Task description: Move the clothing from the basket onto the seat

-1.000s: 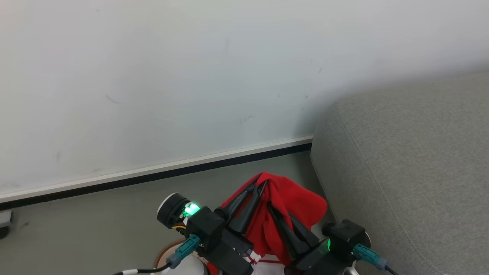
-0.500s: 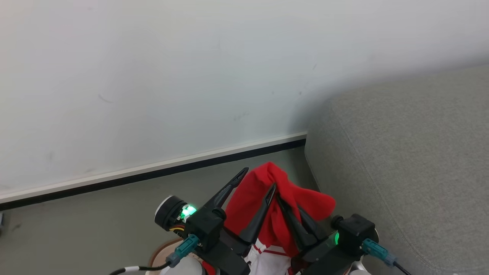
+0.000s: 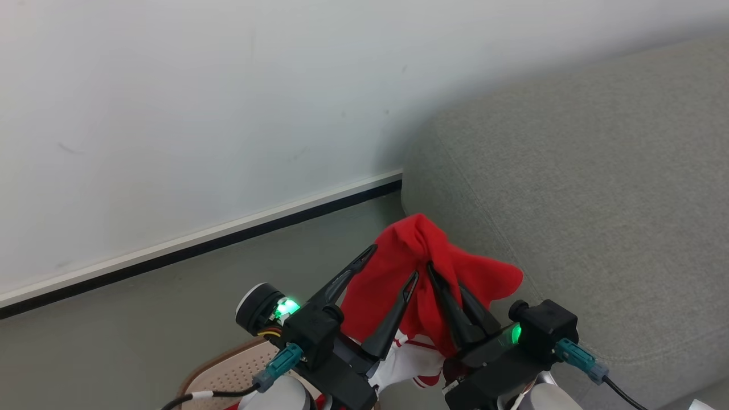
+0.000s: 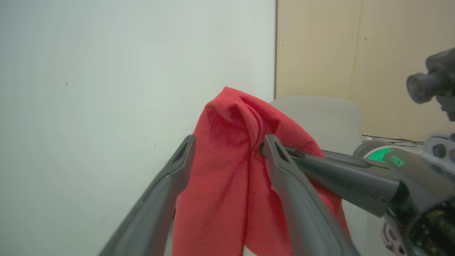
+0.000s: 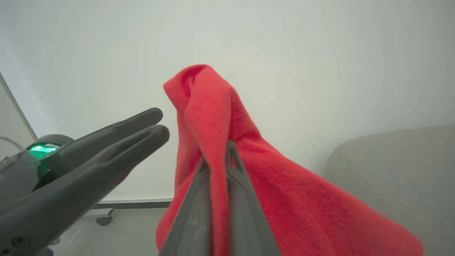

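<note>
- Left of the seat (image 3: pixel 598 199), nearest the robot, the basket (image 3: pixel 228 373) sat on the floor.
- Above it, the left gripper (image 3: pixel 393 263) stood with its jaws spread wide, the cloth between them but not pinched.
- Closer to the seat, the right gripper (image 3: pixel 444 282) was clamped on the clothing (image 3: pixel 421 245), which hung just beside the seat's left edge.
- Farther right lay the cushion top; the right arm was the nearer one, so the carry likely ran rightward.
</note>
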You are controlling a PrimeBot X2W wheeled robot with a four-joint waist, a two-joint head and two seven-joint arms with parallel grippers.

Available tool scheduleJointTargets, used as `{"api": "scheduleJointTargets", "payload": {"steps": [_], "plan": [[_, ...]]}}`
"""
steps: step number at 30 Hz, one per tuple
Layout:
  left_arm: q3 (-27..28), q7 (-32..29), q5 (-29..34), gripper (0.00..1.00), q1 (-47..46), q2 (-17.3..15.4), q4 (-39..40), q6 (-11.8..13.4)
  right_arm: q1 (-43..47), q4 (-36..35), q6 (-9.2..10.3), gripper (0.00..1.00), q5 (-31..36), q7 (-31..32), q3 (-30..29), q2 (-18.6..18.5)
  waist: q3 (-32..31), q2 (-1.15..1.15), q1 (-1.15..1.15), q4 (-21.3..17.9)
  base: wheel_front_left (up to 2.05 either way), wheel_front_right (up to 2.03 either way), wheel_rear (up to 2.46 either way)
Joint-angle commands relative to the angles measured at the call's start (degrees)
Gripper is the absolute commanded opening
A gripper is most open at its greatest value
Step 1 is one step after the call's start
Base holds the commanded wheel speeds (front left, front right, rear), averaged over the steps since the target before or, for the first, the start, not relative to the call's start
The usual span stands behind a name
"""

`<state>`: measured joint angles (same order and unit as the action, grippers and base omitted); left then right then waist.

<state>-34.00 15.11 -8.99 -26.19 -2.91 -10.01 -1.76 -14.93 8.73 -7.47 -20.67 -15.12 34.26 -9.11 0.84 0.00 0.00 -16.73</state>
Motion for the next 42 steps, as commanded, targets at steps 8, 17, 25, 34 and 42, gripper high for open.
{"api": "scheduleJointTargets", "payload": {"steps": [8, 17, 25, 34, 42], "plan": [[-0.59, 0.12, -0.01, 1.0, -1.81, -0.09, -1.07, -0.47, -1.01, -1.01, -0.04, 0.0, 0.99, 0.01, -2.24, 0.89, 3.32, 0.0, 0.0, -8.98, 0.0, 0.0, 0.0], [-2.34, 0.12, -0.11, 1.0, -4.25, -0.12, -2.69, -1.61, -0.26, -2.44, -0.04, 0.0, 2.19, 0.01, -6.03, 1.71, 5.92, 0.0, 0.0, -13.71, 0.0, 0.0, 0.0], [-5.24, 0.12, -1.61, 1.0, -7.54, -0.03, -4.55, -3.02, 1.56, -4.3, -0.04, 0.0, 3.66, 0.01, -10.42, 2.52, 8.09, 0.0, 0.0, -14.63, 0.0, 0.0, 0.0], [-8.41, 0.12, -2.89, 1.0, -10.93, -0.03, -7.48, -2.8, -0.24, -5.3, -0.04, 0.0, 4.47, 0.01, -15.24, 3.96, 11.84, 0.0, 0.0, -15.14, 0.0, 0.0, 0.0], [-8.94, -0.71, -1.27, 1.0, -14.25, -1.15, -10.37, -2.44, -11.71, -7.38, -0.04, 0.0, 0.55, 0.01, -23.14, 4.04, 21.03, 0.0, 0.0, -15.14, 0.0, 0.0, 0.0]]}}
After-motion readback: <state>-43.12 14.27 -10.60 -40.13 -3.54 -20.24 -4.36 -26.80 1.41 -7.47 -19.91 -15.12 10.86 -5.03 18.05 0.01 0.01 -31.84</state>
